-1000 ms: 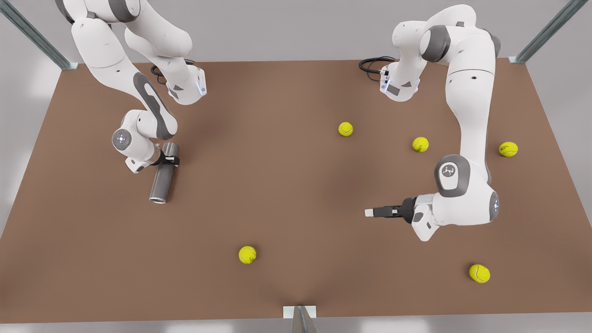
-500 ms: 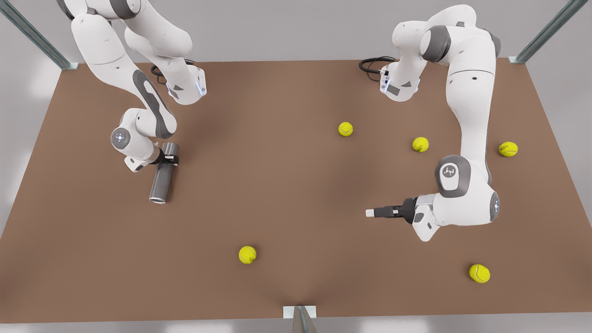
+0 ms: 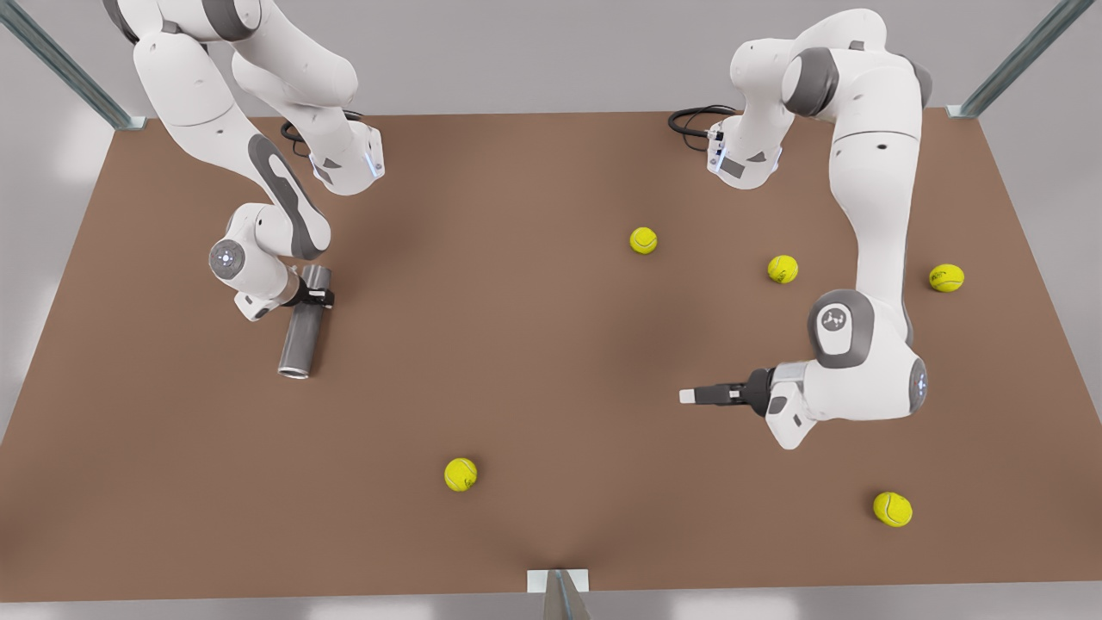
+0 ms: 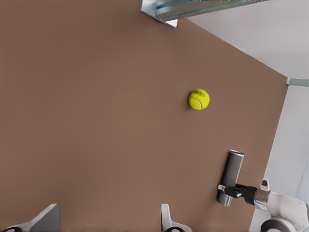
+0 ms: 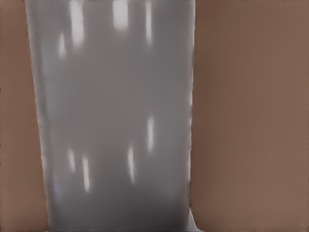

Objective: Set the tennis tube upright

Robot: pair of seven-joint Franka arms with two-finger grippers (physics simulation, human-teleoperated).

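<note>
The tennis tube [image 3: 303, 331], a dark grey cylinder, lies flat on the brown table at the front view's left, with its silvery rim end pointing toward the table's front edge. My right gripper [image 3: 317, 297] is shut on the tennis tube near its plain end, reaching in from the side. Up close in the right wrist view, the tube's grey wall [image 5: 116, 121] sits against the table. The tennis tube [image 4: 232, 174] and that right gripper [image 4: 235, 190] also appear far off. My left gripper [image 3: 689, 396] waits at the front view's right, level and open, fingers [image 4: 166, 220] spread with nothing between them.
Several yellow tennis balls lie loose: one [image 3: 461, 474] near the front middle, one [image 3: 643, 240] mid-table, others [image 3: 783, 269] [image 3: 946, 277] [image 3: 893, 509] around the left arm. A metal post [image 3: 558, 590] stands at the front edge. Both arm bases stand along the table's far edge.
The arm holding the tube wobbled very slightly and came back. The tube lies where it was, and the other arm has hardly moved.
</note>
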